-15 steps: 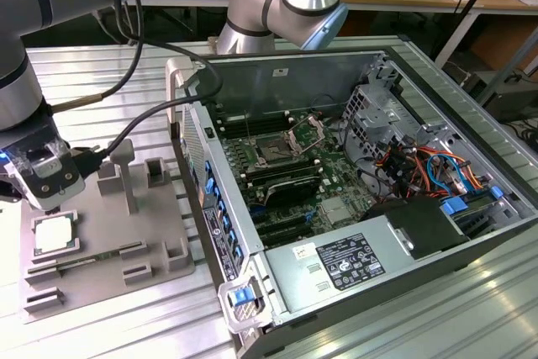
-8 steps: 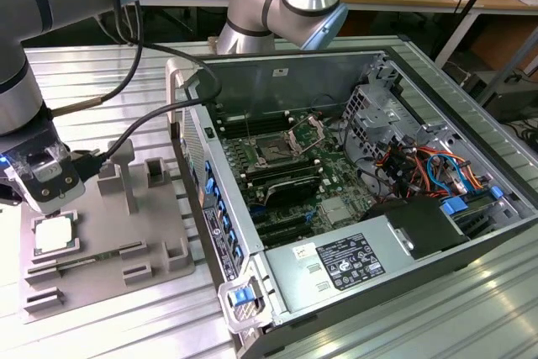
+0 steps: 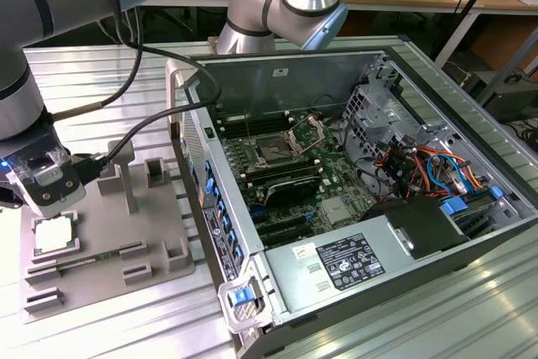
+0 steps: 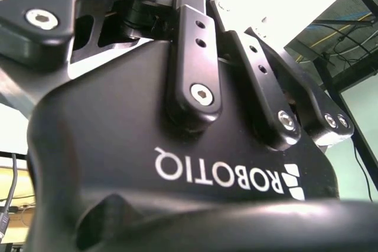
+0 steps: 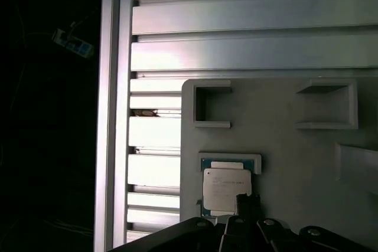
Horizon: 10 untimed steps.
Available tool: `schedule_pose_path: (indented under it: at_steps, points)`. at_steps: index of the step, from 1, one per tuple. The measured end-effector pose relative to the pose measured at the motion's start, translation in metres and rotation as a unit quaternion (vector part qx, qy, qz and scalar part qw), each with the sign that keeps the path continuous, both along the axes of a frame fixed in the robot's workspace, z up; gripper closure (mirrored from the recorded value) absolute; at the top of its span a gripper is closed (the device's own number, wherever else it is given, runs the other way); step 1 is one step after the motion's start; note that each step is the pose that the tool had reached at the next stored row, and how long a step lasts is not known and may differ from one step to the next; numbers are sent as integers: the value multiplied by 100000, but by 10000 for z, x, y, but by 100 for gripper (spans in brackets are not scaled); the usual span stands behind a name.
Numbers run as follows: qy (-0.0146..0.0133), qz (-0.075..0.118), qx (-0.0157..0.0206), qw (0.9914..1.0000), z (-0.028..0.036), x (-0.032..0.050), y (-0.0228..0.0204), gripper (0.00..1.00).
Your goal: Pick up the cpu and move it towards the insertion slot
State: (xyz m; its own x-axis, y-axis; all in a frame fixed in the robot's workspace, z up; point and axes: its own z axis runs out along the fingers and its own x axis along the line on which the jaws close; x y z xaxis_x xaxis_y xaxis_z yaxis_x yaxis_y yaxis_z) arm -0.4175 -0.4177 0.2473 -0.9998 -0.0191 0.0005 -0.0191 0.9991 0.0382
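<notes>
Hovers with gripper [image 3: 52, 195] just above the cpu [image 3: 55, 235], seated in the grey fixture plate [image 3: 126, 233] — well apart from the insertion slot [image 3: 275, 150] — closed, with nothing in it.

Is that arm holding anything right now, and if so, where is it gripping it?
Nothing looks held. The cpu lies flat in its nest on the grey fixture, with the tool just above it; whether they touch cannot be told.
</notes>
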Motion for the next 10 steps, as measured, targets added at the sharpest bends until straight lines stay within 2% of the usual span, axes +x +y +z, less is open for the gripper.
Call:
schedule_pose_path:
  at_steps: [10]
  points:
    - [6,0,-5,100000,-59,-1,-1,89]
